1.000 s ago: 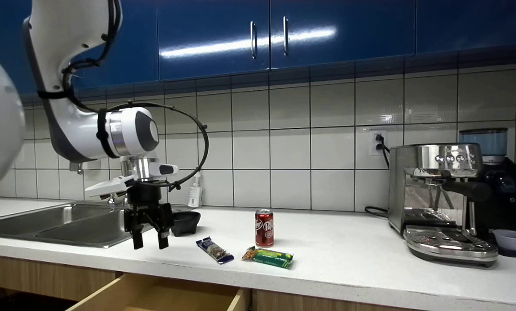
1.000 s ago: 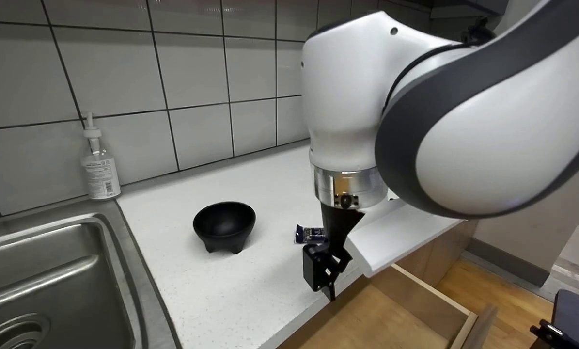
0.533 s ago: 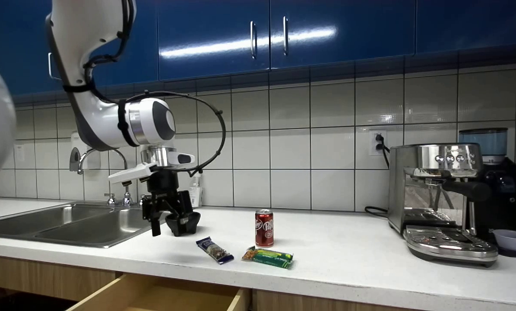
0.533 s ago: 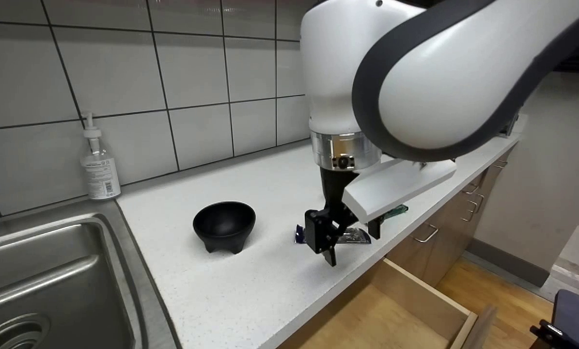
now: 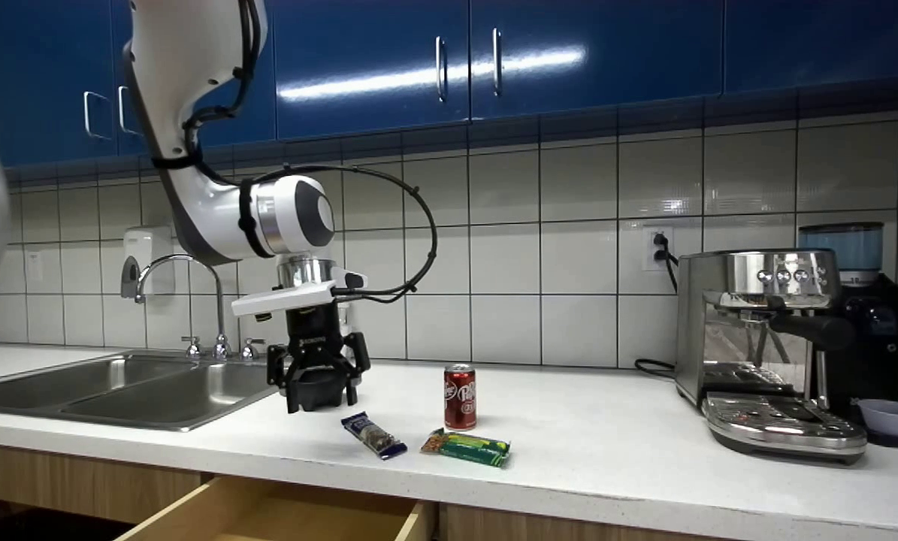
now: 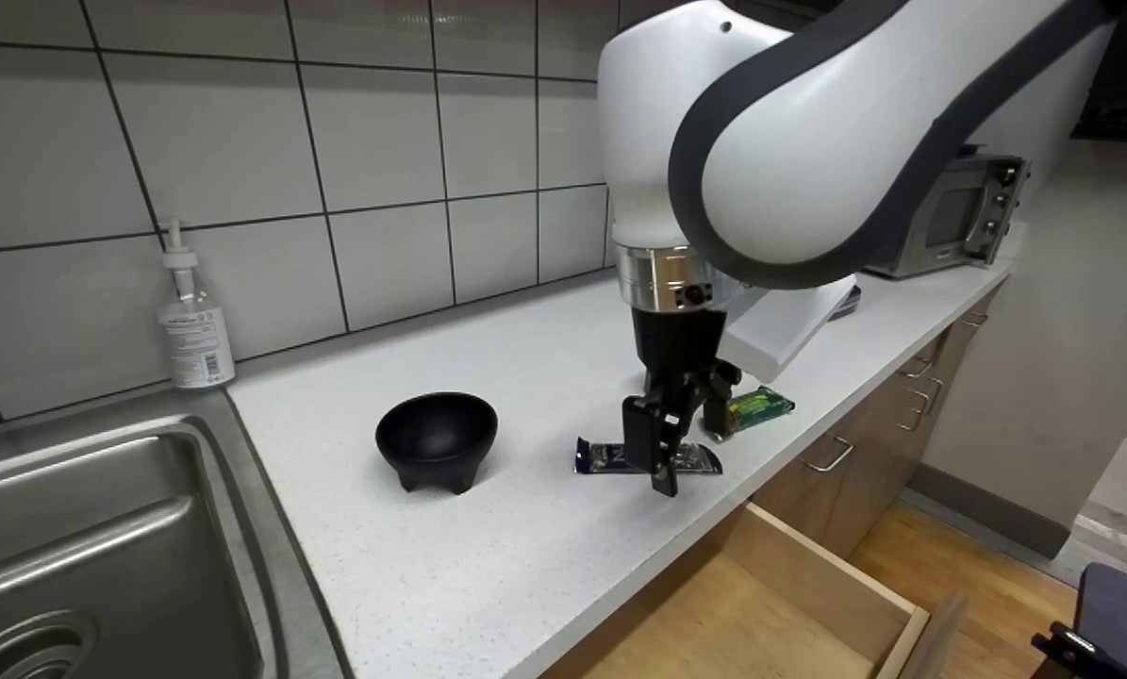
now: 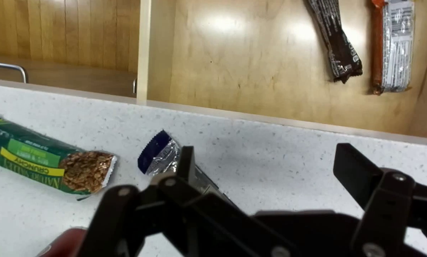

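Kitchen setting. In an exterior view, glossy blue wall cabinets (image 5: 599, 45) run along the top, silver bar handles (image 5: 439, 69) on the doors, a long streak of light (image 5: 388, 81) reflected across the middle pair. Far wall (image 5: 505, 327) below — pale tile, dark grout lines — shaded just under the cabinets. White speckled countertop (image 5: 591, 458); two-basin steel sink (image 5: 182, 398) set in at left, curved faucet (image 5: 221, 315) along its far edge. Power outlet (image 5: 649, 259) on the tile, right of center. Base cabinets (image 6: 870, 462) wood-fronted with metal pulls (image 6: 840, 459); one pale wooden drawer (image 6: 822, 566) stands open on the near side. Plain greyish wall (image 6: 1072, 358) at right, dark baseboard (image 6: 987, 509), orange-brown wood floor (image 6: 959, 566). Wrist view: bright patches (image 7: 218, 23) on the drawer bottom.
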### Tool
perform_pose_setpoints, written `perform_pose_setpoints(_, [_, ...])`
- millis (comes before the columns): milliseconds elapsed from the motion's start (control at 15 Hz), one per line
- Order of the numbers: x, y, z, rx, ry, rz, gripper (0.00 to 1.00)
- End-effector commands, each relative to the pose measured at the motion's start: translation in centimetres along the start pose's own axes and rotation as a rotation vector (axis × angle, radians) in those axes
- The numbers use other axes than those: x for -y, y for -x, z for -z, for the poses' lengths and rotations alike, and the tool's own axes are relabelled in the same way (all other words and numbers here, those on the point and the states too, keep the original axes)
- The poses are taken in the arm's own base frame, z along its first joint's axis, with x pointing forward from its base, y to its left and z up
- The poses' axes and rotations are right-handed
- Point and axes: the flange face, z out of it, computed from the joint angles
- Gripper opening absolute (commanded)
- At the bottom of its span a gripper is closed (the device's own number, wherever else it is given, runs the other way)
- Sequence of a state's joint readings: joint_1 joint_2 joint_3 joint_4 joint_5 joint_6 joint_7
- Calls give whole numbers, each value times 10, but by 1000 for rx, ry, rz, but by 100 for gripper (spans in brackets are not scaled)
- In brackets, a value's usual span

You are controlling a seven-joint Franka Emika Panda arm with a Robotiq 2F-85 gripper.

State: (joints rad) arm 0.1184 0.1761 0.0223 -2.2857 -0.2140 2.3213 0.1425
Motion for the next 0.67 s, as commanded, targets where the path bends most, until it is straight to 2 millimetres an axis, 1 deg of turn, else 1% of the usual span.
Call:
perform_pose_setpoints(0, [-24,-10,-12,26,-19,183,100])
perform_pose_setpoints(333, [-48,-20,-30,38,-57,375,100])
perform_pose_setpoints(600, [-53,-35,-42,41,-65,511,100])
